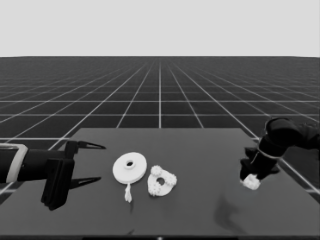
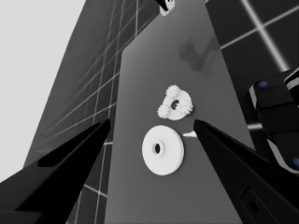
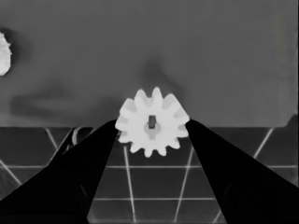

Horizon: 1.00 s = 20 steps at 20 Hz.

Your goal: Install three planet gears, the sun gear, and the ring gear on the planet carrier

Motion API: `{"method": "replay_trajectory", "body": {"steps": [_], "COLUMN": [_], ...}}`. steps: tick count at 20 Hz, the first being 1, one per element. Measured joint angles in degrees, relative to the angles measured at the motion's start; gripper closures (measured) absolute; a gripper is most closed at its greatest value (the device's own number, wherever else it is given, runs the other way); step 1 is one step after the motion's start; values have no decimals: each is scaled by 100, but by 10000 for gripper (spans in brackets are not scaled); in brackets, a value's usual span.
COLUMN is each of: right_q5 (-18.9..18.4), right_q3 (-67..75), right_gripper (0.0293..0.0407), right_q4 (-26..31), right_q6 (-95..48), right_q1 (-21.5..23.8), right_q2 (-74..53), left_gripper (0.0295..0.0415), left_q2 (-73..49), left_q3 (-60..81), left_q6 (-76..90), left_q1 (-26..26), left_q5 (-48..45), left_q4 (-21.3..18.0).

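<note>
Right gripper (image 3: 152, 123) is clamped on one gear (image 3: 152, 122) over the table's (image 1: 200, 150) right side. Three gears (image 1: 161, 181) sit on the smaller round part (image 1: 155, 189), larger round part (image 1: 129, 167) and thin white piece (image 1: 128, 193) just beside. Left gripper (image 1: 95, 162) waits, fingers apart.

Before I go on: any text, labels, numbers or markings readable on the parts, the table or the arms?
None. No word, number, label or sign shows in any view.
The larger round part, the smaller round part with its gears, and the gear in the right tool are plain white.
The table and the parked left tool at its left end are unmarked.
</note>
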Motion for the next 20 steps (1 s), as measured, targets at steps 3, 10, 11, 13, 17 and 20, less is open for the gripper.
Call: {"method": "replay_trajectory", "body": {"steps": [3,10,11,13,17,20], "right_q5": [-266,-111,-126,-150,-164,107], "right_q3": [-143,-1428,-2206,-3104,-3595,-3858], "right_gripper": [391,390,390,391,391,391], "right_q4": [447,577,567,553,544,-1002], "right_q6": [-37,3209,2959,2577,2348,2185], "right_q1": [560,618,609,598,588,-977], "right_q2": [71,4327,5003,5614,5900,5971], "left_gripper": [326,326,326,326,326,326], "left_q2": [0,0,0,0,0,0], "left_q3": [0,0,0,0,0,0], "left_q6": [0,0,0,0,0,0], "left_q1": [0,0,0,0,0,0], "left_q5": [0,0,0,0,0,0], "left_q4": [0,0,0,0,0,0]}}
